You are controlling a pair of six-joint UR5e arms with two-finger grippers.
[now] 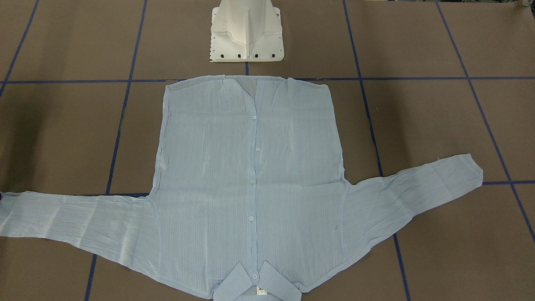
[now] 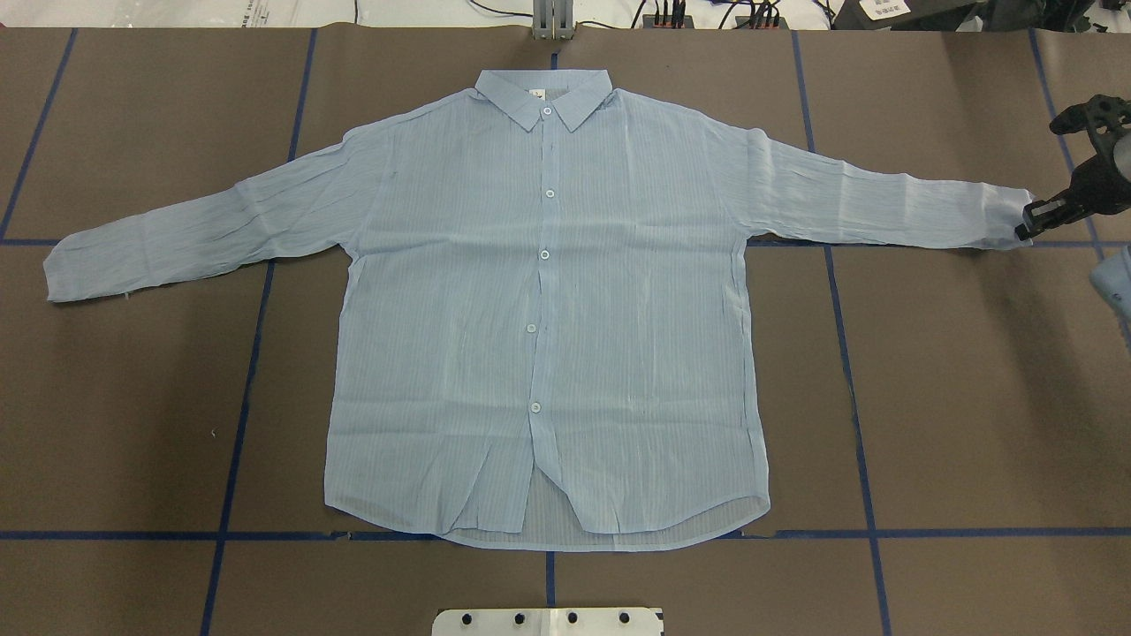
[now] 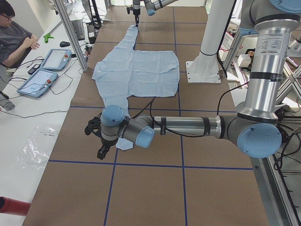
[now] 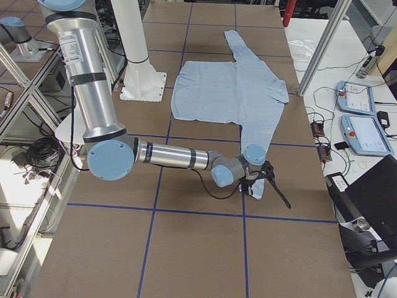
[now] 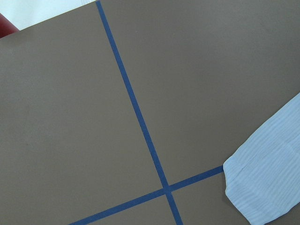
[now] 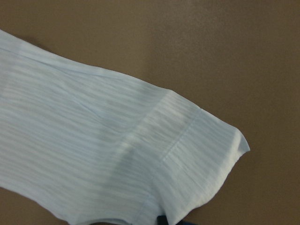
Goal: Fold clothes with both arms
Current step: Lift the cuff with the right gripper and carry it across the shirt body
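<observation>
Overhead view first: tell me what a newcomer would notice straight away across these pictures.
A pale-blue shirt lies flat and buttoned on the brown table, collar away from the robot, sleeves spread wide. The right arm reaches low with its jaws at one cuff; the left arm holds its open jaws well above the table near the other.

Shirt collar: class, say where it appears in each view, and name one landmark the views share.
Front-facing: collar, bottom centre.
Overhead: collar, top centre.
Exterior left: collar, left edge of the shirt.
Exterior right: collar, shirt's right edge.
Left wrist: not in it.
Right wrist: not in it.
Shared landmark: white base, beyond the hem, opposite the collar.
</observation>
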